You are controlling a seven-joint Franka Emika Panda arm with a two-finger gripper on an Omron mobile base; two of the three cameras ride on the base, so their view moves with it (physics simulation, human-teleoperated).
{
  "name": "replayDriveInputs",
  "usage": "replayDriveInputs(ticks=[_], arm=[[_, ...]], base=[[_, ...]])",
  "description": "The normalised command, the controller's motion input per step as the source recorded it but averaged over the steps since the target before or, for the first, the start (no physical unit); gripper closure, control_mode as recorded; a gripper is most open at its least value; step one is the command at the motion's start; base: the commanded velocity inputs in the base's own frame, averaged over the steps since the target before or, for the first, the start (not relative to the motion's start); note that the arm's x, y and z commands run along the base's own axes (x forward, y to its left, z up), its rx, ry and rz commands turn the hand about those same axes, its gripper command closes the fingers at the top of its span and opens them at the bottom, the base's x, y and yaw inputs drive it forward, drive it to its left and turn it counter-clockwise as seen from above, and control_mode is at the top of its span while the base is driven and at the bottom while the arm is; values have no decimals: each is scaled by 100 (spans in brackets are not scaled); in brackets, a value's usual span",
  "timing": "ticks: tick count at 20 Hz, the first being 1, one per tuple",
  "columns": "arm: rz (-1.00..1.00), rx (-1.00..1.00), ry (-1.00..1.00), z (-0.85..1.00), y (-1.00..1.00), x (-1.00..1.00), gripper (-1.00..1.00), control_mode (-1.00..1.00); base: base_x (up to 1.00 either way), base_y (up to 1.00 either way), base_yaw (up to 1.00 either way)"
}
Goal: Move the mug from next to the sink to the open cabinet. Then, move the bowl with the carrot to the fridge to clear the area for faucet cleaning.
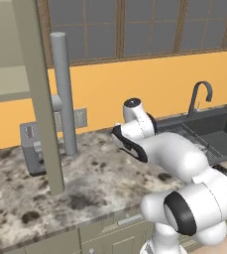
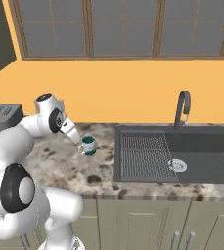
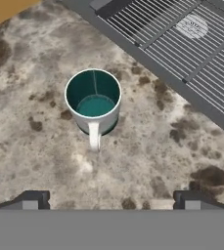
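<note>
The mug (image 3: 93, 100), white with a teal inside, stands upright on the speckled counter just left of the sink (image 2: 201, 151). Its handle points back toward my hand. In the right base view the mug (image 2: 88, 145) sits right in front of my gripper (image 2: 78, 138). My gripper (image 3: 111, 200) hangs open above and short of it, touching nothing, with one fingertip (image 3: 33, 199) on either side of the view. The cabinet (image 1: 6, 54) is open at the upper left, its door (image 1: 40, 109) swung out with a long silver handle (image 1: 64, 94). The faucet (image 2: 182, 110) rises behind the sink. The bowl, carrot and fridge are out of view.
A grey toaster (image 1: 33, 149) stands against the orange wall left of the arm. The sink's ribbed rack (image 2: 145, 156) lies on its near-left side, close to the mug. The open cabinet door juts out over the counter (image 1: 85, 188).
</note>
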Motion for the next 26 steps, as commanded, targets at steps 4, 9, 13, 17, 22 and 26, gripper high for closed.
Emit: replayDriveInputs(ticks=[4,9,13,17,22,26], arm=[[1,4,0,-52,0,8,-100,-100],[0,0,0,-47,0,25,-100,-100],[0,0,0,-45,0,39,-100,-100],[0,0,0,-21,-7,44,-100,-100],[0,0,0,-5,-10,34,-100,-100],[0,0,0,-19,0,8,-100,-100]], base=[[0,0,0],[0,0,0],[0,0,0],[0,0,0],[0,0,0],[0,0,0]])
